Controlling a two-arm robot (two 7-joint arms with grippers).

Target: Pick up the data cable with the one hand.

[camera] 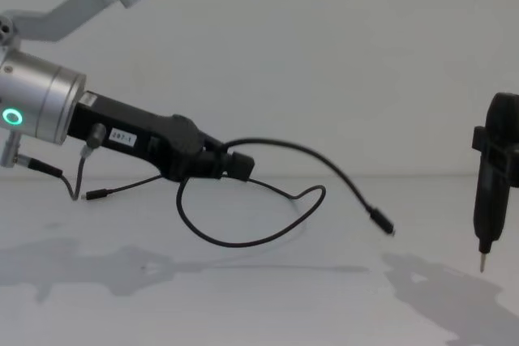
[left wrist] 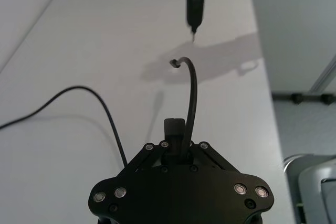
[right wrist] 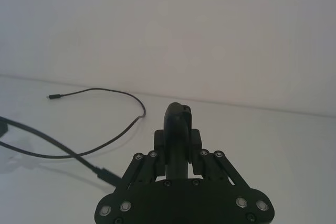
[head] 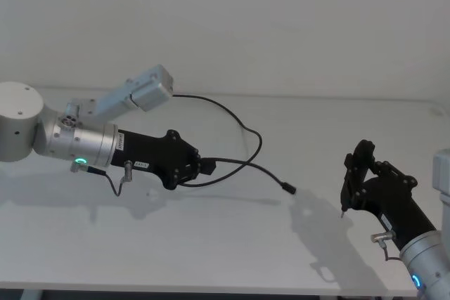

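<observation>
Colours: black hardware on a white field, no patterns.
Cable [left wrist: 193, 98] plain black, plugs black too. Left gripper [head: 206, 168] matte black with silver screw heads; its label [camera: 122, 135] white with dark digits. Cylinder [camera: 49, 107] brushed silver, ring light [camera: 11, 116] green. Wire [head: 116, 180] grey, metal plug. Right gripper [head: 360, 163] black; tool [camera: 492, 192] dark, tip bare metal. Table [head: 211, 244] white with soft grey shadows; wall [camera: 324, 54] off-white.

Over the white table [head: 211, 244], my black blocky left gripper [head: 207, 168] sits left, my black right gripper [head: 360, 177] far right. The thin black data cable [left wrist: 193, 93] hangs from the left one, between them.
</observation>
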